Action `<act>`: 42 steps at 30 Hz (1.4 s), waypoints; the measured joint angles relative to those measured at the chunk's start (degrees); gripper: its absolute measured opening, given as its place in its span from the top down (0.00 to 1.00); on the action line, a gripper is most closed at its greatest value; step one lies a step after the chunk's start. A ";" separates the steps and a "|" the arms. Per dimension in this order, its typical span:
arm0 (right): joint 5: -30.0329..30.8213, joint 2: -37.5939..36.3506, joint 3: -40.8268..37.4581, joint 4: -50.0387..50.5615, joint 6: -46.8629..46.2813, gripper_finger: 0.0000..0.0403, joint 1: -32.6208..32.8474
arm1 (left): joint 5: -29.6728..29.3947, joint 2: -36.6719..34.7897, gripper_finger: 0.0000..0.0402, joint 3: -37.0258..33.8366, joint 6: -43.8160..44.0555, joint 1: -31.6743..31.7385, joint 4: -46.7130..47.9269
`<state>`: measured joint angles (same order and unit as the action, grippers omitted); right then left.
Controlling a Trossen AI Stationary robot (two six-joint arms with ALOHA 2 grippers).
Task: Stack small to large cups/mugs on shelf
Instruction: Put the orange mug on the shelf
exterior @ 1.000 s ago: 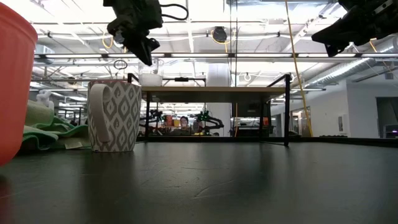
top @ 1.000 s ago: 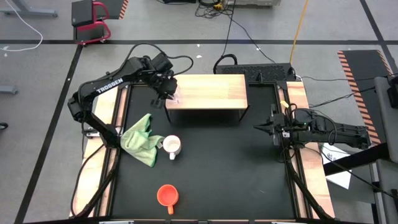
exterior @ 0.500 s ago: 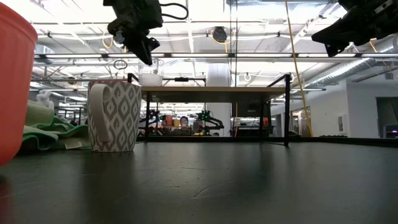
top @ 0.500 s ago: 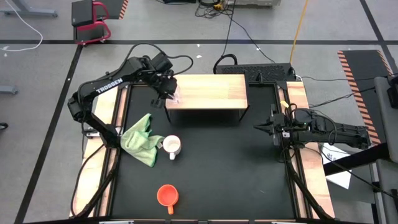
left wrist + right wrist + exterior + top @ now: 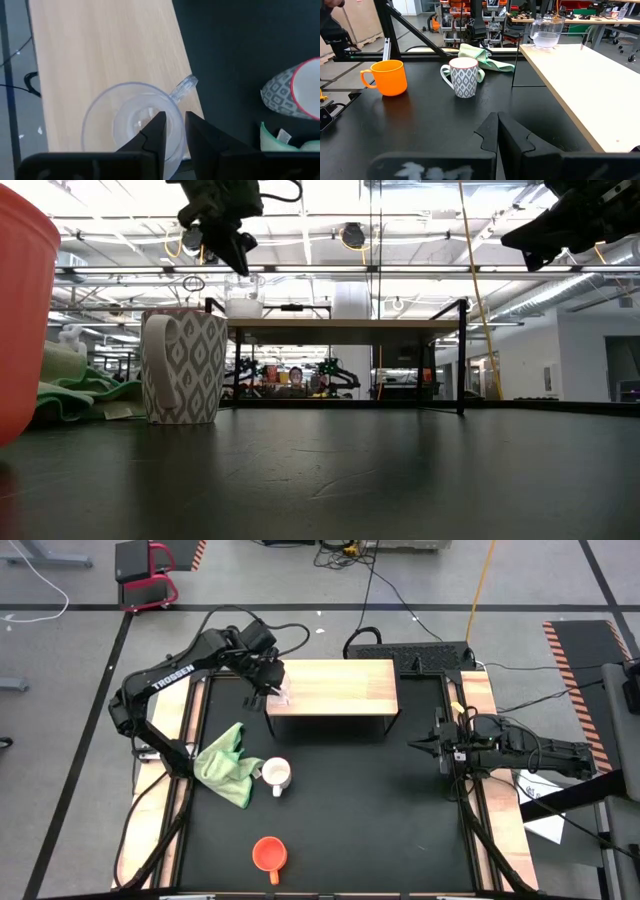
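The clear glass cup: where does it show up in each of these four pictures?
High view: glass cup on the shelf's left end, under the left gripper.
Low view: upper left, on the shelf top.
Left wrist view: lower middle, seen from above.
Right wrist view: top right, on the shelf's far end.
Shared landmark: the shelf's light wooden top.

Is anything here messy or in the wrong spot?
A crumpled green cloth lies on the table against the white mug, and the glass cup sits close to the shelf's corner. Nothing is spilled or tipped over.
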<state>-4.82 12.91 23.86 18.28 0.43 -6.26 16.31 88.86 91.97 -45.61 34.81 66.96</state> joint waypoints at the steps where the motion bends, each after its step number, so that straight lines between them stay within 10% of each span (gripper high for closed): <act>1: 0.00 0.00 0.00 0.00 -0.02 1.00 0.00 | 0.56 0.00 0.81 0.27 0.40 0.00 0.00; 28: -0.02 0.00 0.00 0.06 -0.04 1.00 0.00 | 1.24 -12.95 0.51 0.50 5.68 -3.15 3.73; 42: -0.02 0.02 0.00 0.04 -0.04 1.00 0.00 | 6.78 -24.65 0.98 0.50 9.43 -8.35 6.63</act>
<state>-4.84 12.93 23.86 18.33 0.38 -6.26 23.09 64.21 92.47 -36.18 26.46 73.59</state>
